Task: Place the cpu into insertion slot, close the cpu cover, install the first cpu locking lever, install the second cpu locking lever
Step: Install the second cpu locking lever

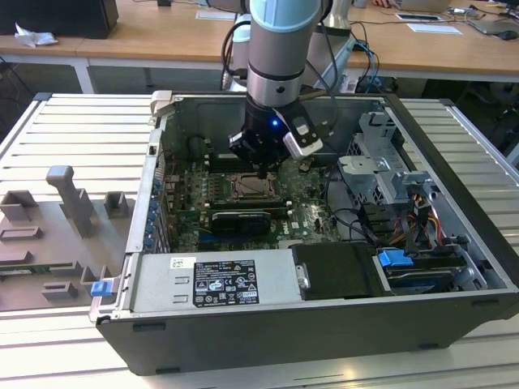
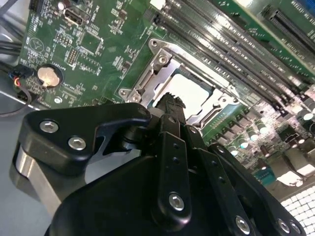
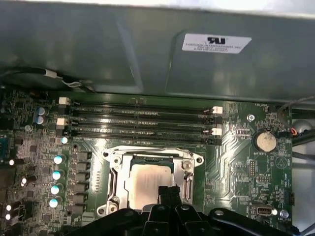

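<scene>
The cpu (image 3: 145, 179) (image 2: 193, 90) lies flat in the insertion slot (image 1: 255, 189) on the green board. The silvery cpu cover (image 3: 117, 178) (image 2: 162, 61) lies down around it, and the pale chip shows through its window. My gripper (image 3: 167, 191) (image 2: 170, 100) (image 1: 258, 172) hangs just above the edge of the socket, its black fingertips together and nothing between them. The gripper body hides the near side of the socket in both wrist views. I cannot tell how the locking levers stand.
Long black memory slots (image 3: 142, 118) run beside the socket toward the case wall (image 3: 147, 49). A coin battery (image 3: 266, 141) sits on the board. A power supply (image 1: 219, 279), a drive cage (image 1: 381, 162) and cables (image 1: 422, 219) crowd the case.
</scene>
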Tool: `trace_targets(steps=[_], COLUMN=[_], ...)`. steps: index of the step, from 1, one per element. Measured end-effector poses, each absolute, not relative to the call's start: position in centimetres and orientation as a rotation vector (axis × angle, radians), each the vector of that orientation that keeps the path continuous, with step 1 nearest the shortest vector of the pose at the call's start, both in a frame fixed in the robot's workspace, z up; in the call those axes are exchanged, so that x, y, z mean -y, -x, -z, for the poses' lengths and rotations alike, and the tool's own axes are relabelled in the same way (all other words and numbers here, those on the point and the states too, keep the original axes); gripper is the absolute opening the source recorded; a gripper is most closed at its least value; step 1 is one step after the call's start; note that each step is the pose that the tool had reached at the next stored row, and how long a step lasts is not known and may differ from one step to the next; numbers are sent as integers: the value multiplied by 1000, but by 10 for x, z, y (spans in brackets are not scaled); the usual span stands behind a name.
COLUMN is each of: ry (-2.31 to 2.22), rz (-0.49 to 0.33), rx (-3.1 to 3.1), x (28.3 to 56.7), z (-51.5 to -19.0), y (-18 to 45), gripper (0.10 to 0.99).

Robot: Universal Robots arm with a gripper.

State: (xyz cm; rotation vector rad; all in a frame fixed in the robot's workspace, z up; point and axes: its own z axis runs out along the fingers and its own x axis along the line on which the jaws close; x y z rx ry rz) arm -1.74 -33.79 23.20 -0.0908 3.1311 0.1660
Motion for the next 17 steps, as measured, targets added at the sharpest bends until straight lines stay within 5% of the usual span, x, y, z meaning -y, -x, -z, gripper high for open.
trace_targets(steps=[17], ry=[91], rz=[-166], rx=[-3131], x=[355], z=[-241], y=[17], gripper=[106])
